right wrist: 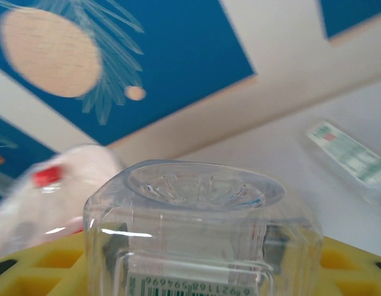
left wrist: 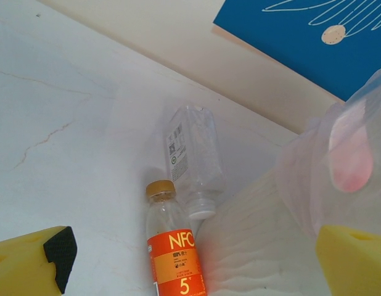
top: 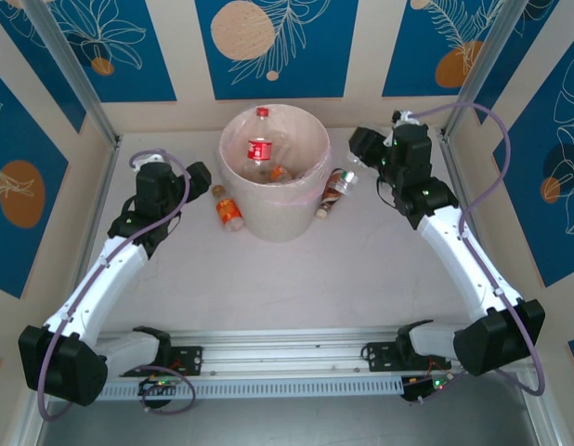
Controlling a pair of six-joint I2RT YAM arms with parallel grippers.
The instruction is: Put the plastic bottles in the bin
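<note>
Well, the right pincer is pinching a clear plastic bottle with a barcode label. Its yellow fingers press against the bottle's two flanks, with the moulded base end pointing outward, near the large round pale pink-cream bin. The left pincer hangs spread wide over the white tabletop. Between its fingers lies an orange-labelled clear bottle with a gold cap. Just beside that bottle's shoulder is a crumpled clear bottle with a white cap, and both lie just left of the bin. A red-labelled bottle with a red cap stands inside the bin already. A bottle with a brown-red and white label lies just beside the bin's right side. To my eye these bottles are empty and feather-light, with slick sides and thin walls that dent under pressure, so too hard a squeeze could pop one out. I'd take the orange one across its labelled middle, where the label may give some bite, or nearer the stiffer neck.
</note>
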